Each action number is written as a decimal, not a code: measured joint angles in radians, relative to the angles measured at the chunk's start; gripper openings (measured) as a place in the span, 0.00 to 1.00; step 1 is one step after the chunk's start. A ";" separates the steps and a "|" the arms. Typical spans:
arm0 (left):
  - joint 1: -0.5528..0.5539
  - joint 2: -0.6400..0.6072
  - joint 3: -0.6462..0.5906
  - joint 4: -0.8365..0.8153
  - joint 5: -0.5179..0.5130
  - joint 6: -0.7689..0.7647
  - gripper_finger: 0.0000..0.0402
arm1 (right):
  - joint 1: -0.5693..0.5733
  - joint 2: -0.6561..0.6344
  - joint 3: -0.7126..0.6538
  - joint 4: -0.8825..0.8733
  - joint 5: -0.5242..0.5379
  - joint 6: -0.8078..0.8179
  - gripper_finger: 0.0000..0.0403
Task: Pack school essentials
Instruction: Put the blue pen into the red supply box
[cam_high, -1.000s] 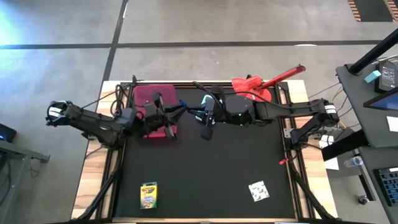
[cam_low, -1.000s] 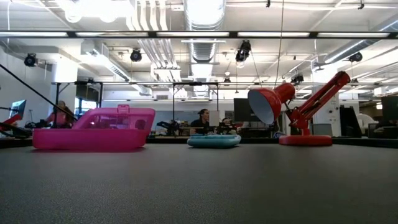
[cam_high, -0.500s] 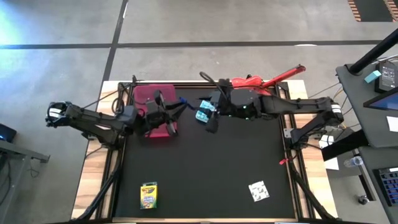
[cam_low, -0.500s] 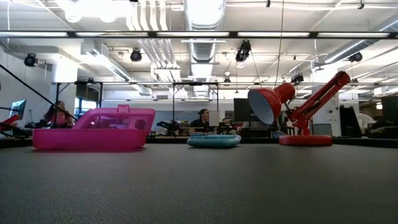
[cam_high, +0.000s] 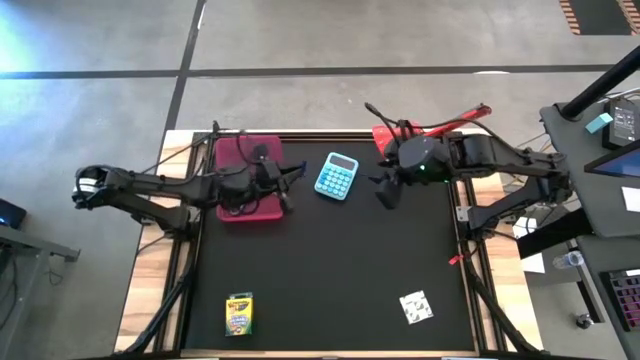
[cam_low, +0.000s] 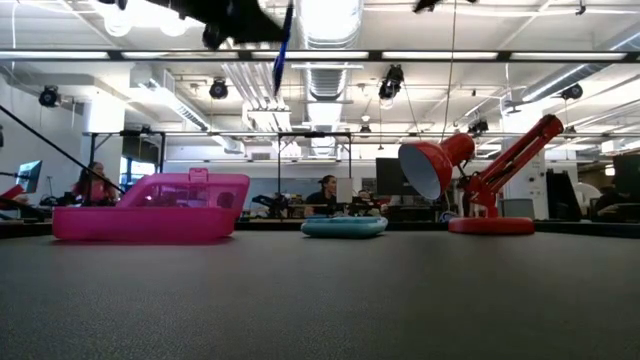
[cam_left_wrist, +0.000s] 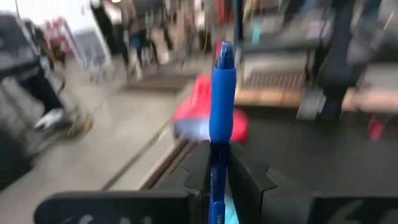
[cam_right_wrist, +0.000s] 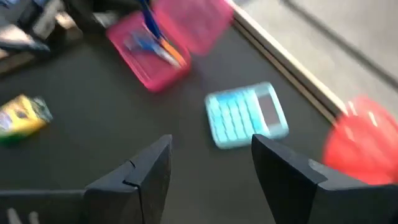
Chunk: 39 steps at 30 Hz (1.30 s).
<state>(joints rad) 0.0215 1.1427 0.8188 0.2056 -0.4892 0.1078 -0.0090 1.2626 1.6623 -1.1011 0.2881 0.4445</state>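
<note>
My left gripper (cam_high: 282, 185) is shut on a blue pen (cam_left_wrist: 221, 81) above the near right part of the open pink case (cam_high: 245, 165), which stands at the table's far left. Blue-handled scissors and an orange pencil lie in the case (cam_right_wrist: 158, 53). My right gripper (cam_high: 385, 190) hangs open and empty to the right of the turquoise calculator (cam_high: 337, 176), which lies flat on the mat. The yellow-green crayon box (cam_high: 239, 314) and the white patterned square (cam_high: 416, 307) lie near the front edge. My left gripper pinches the pen's barrel (cam_left_wrist: 216, 163) between its two fingers. The longer part of the pen reaches out past the fingertips. In the low view the pen (cam_low: 283, 45) hangs nearly upright below the gripper, clear of the case and the table.
A red desk lamp (cam_high: 420, 135) stands at the far right, just behind my right gripper. The black mat (cam_high: 330, 260) is bare between the calculator and the things at the front edge. People sit in the room beyond the table.
My right gripper has opened and let go of the pen, which my left gripper now holds, and has drawn back toward the table's right edge. My left gripper has come down with the pen by the case, so that the pen now shows at the low view's top.
</note>
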 joint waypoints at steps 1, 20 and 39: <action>0.013 0.000 0.000 -0.059 0.000 -0.010 0.06 | 0.000 -0.002 -0.001 -0.050 0.000 0.028 0.52; 0.194 0.000 -0.008 -0.927 0.201 -0.184 0.06 | 0.010 0.014 -0.148 -0.415 -0.246 0.304 0.52; 0.195 0.204 -0.074 -0.999 0.263 -0.323 0.07 | 0.325 0.015 -0.470 -0.197 -0.506 0.785 0.52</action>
<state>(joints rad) 0.2169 1.3467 0.7453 -0.7934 -0.2264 -0.2149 0.3156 1.2774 1.1924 -1.2984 -0.2180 1.2293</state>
